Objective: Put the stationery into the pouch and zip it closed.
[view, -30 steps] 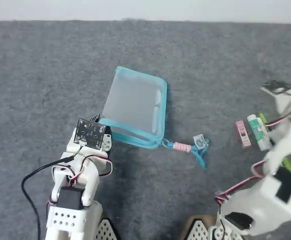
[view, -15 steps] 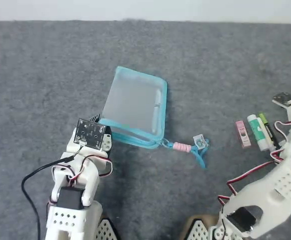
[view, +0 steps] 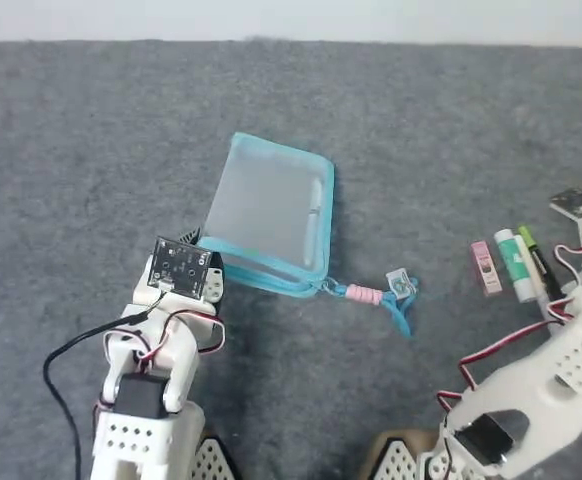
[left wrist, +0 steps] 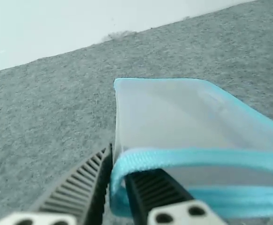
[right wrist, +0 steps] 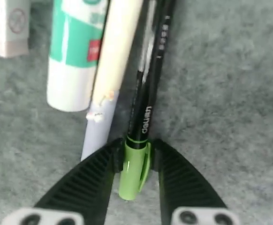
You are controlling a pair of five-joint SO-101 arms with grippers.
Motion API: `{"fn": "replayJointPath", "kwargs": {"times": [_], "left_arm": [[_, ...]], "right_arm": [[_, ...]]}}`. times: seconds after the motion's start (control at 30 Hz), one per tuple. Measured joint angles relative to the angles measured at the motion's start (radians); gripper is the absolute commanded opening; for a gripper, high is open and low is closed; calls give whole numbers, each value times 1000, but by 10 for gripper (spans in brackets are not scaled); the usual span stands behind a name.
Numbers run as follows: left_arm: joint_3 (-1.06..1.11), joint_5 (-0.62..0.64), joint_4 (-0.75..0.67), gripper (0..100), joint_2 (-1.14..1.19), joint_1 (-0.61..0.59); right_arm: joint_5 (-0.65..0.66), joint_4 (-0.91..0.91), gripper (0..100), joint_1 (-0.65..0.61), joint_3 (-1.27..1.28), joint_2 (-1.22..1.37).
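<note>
One pouch; one pink eraser; one glue stick; one cream stick; one green-capped pen.

left arm low, jaws clamped; right arm outstretched, jaws part open

A grey, felt-like mat covers the table from its near edge to its far edge, with a coarse, evenly flecked nap (a small tuft of fibres stands up at the far edge). Beyond that edge rises a pale, plain wall, meeting the mat in a straight line
</note>
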Motion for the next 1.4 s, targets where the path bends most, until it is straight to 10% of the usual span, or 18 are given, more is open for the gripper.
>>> {"fn": "replayJointPath", "kwargs": {"times": [0.63, 0.97, 1.4], "left_arm": [[0, 0, 0, 12, 0, 0], [0, 0, 0, 12, 0, 0], [0, 0, -21, 12, 0, 0]], "right_arm": [[-262, 270, 6, -74, -21, -279], [-440, 384, 6, -423, 150, -743], [-747, 385, 6, -1231, 640, -1336]]}}
